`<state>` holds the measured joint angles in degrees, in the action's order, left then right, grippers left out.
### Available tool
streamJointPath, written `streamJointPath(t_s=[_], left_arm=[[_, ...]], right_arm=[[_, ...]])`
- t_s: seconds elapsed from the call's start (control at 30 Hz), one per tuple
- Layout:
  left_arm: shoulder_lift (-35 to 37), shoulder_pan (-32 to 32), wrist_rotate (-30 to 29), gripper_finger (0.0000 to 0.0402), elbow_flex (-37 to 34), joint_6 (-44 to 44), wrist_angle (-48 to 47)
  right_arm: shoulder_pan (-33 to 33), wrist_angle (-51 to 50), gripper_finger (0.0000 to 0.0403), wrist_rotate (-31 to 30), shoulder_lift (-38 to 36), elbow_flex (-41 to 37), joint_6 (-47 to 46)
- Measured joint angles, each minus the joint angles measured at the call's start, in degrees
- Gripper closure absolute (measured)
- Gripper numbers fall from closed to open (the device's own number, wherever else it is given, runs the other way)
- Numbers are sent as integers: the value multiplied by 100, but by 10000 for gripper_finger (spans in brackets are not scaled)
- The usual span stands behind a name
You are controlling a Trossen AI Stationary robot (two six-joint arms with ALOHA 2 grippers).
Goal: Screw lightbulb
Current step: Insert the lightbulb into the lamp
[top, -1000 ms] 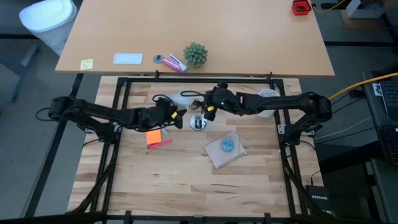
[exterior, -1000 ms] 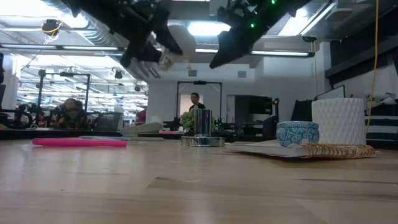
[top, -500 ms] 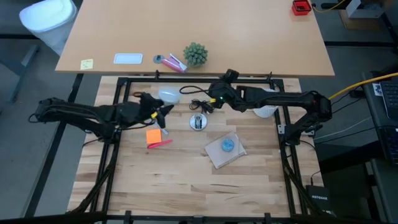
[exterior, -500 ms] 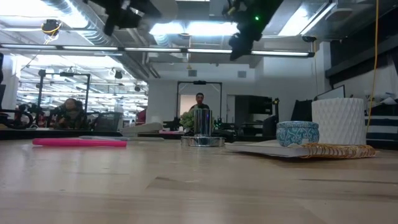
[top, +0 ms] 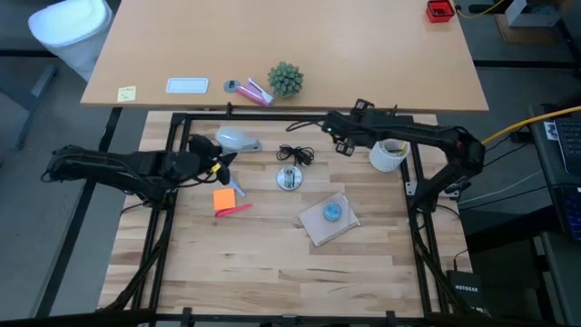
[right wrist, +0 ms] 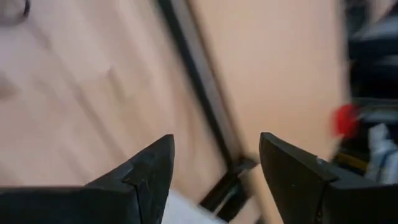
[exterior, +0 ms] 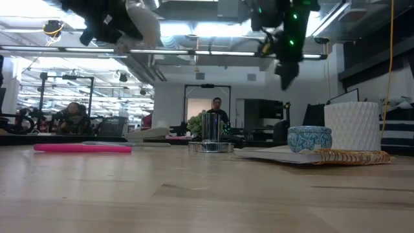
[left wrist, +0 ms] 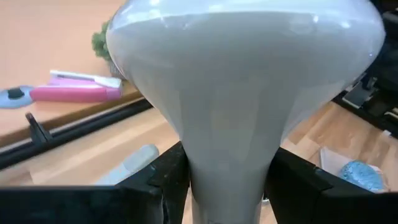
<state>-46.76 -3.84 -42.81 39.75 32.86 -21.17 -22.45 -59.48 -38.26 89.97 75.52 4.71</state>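
Observation:
The lightbulb [top: 236,140], a frosted white globe, is in the air over the table's far left part, with my left gripper [top: 218,157] shut on it; it fills the left wrist view [left wrist: 249,68]. The shiny metal socket [top: 290,177] stands upright on its base at the table's middle, its black cord [top: 295,153] coiled behind it. My right gripper [top: 338,145] hangs open and empty near the far edge, right of the socket. In the low view the lightbulb [exterior: 143,21] and both grippers are high above the socket [exterior: 210,134]. My left gripper pinches the lightbulb's tapering neck [left wrist: 227,171] between its two fingers [left wrist: 166,180], one on either side. The globe sticks out beyond the fingertips, away from the gripper. The lightbulb is lifted clear of the table, and its screw base is hidden behind the fingers.
An orange block and a pink pen [top: 227,200] lie left of the socket. A blue round blob on a brown mat [top: 332,214] lies toward the near right. A white cup [top: 388,154] stands at the far right. A black frame [top: 272,115] edges the table.
Both grippers have drawn back from over the socket. My left gripper has gone toward the table's left edge and up, keeping the lightbulb. My right gripper has gone toward the far right corner and tipped downward, staying open.

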Motion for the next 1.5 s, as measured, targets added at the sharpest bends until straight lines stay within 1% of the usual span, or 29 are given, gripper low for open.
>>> streamJointPath(t_s=[0.1, 0.23, 0.4, 0.47, 0.53, 0.6, 0.7, 0.8, 0.97, 1.07, 1.23, 1.37, 1.43, 1.5], left_arm=[[-21, -77, 0, 233, -500, 24, 788], [-98, -159, 19, 233, -1399, -2, 2396], [-359, -155, 15, 233, -2272, -32, 4361], [-563, -155, 14, 233, -2492, -103, 4966], [-885, -155, 16, 233, -2555, -182, 5478], [-1254, -155, 21, 233, -2564, -334, 5876], [-1897, -151, 84, 233, -2564, -632, 6729], [-2560, -132, 90, 233, -2551, -901, 7653], [-3488, -122, 89, 233, -2542, -1336, 8730], [-3890, -61, 168, 233, -2480, -1338, 9202], [-4290, -44, 388, 233, -2233, -1334, 9431], [-4452, -79, 385, 233, -2025, -1320, 9425], [-4463, -79, 386, 233, -1926, -1358, 9413], [-4461, -79, 386, 233, -1858, -1478, 9418]], right_arm=[[-301, 214, 167, 690, -210, -587, -51], [-539, 1509, 167, 1671, -667, -1738, -153], [-514, 4034, 167, 3107, -1132, -3144, -766], [-400, 5450, 167, 3717, -1131, -3629, -971], [-287, 6859, 167, 4217, -1113, -4064, -1073], [-134, 8204, 167, 4553, -1011, -4354, -1075], [94, 9428, 167, 4642, -926, -4574, -1051], [255, 9783, 167, 4617, -876, -4564, -1041], [472, 9563, 167, 4432, -819, -4530, -1085], [635, 9236, 167, 4428, -802, -4530, -1431], [1131, 9139, 167, 4428, -771, -4532, -2569], [1510, 9196, 167, 4267, -804, -4531, -3164], [1546, 9231, 167, 4110, -815, -4537, -3297], [1533, 9343, 167, 3875, -815, -4572, -3191]])
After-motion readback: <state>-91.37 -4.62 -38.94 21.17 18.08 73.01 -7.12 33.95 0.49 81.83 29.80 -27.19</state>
